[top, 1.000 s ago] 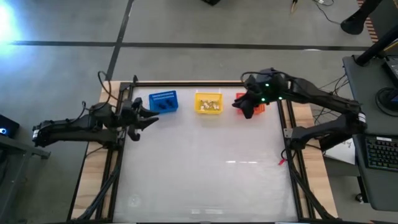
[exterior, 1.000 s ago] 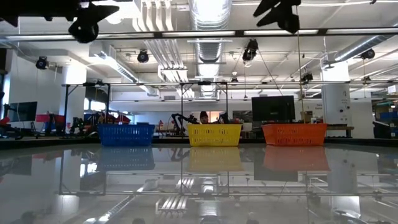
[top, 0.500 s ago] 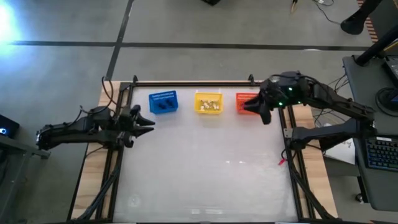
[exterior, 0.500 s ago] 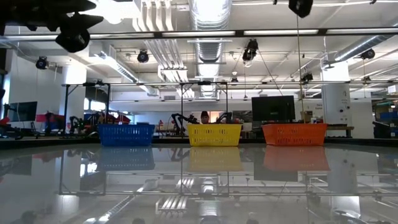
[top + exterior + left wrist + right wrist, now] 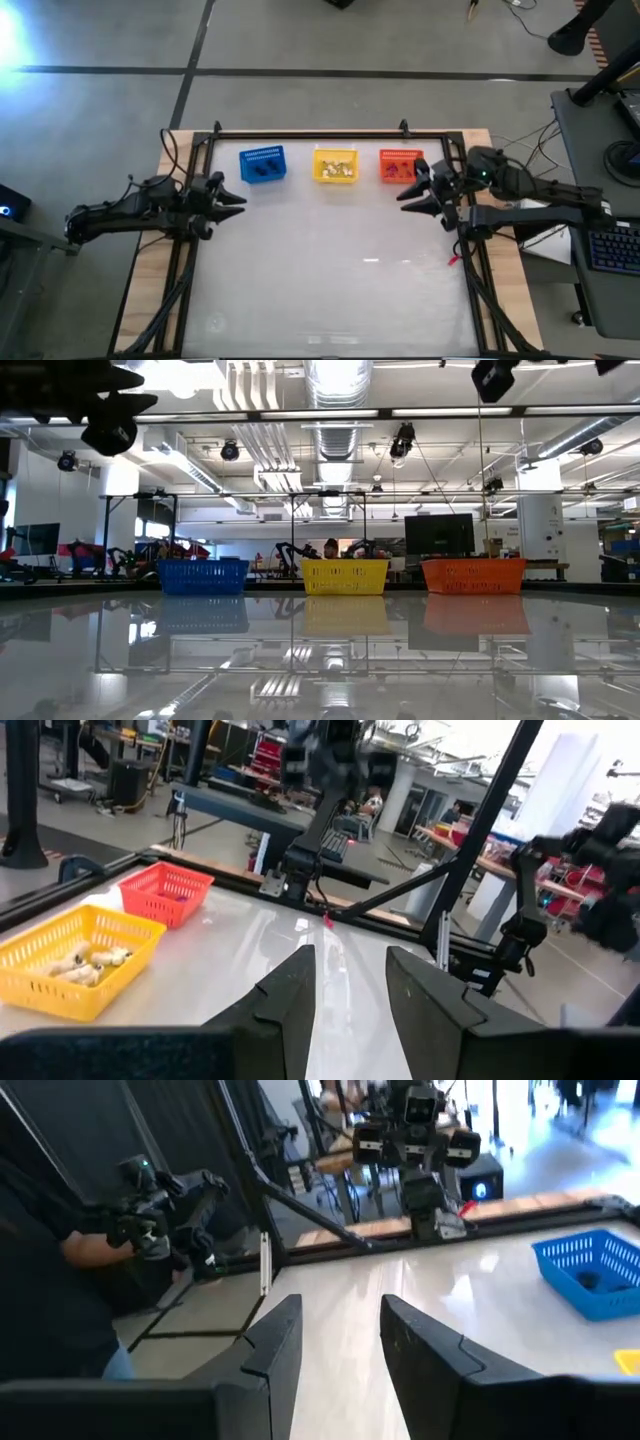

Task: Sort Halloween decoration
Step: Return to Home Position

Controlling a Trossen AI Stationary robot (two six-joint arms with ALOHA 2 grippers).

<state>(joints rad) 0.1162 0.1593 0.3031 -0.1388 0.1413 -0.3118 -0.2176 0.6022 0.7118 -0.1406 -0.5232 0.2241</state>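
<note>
My right gripper (image 5: 412, 186) spread, empty — orange basket (image 5: 400, 154) just beside, toward far edge. My left gripper (image 5: 232, 196) spread too — blue basket (image 5: 262, 152) near. Trinkets (image 5: 337, 170) in baskets.

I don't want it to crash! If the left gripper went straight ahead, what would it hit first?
Nothing nearby: the left gripper points across the table. The right gripper at the far side looks first in line, though heights are unclear.

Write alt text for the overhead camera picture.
Blue basket, yellow basket and orange basket sit in a row along the table's far edge, small trinkets inside. The left end effector and right end effector hover open at its sides.
</note>
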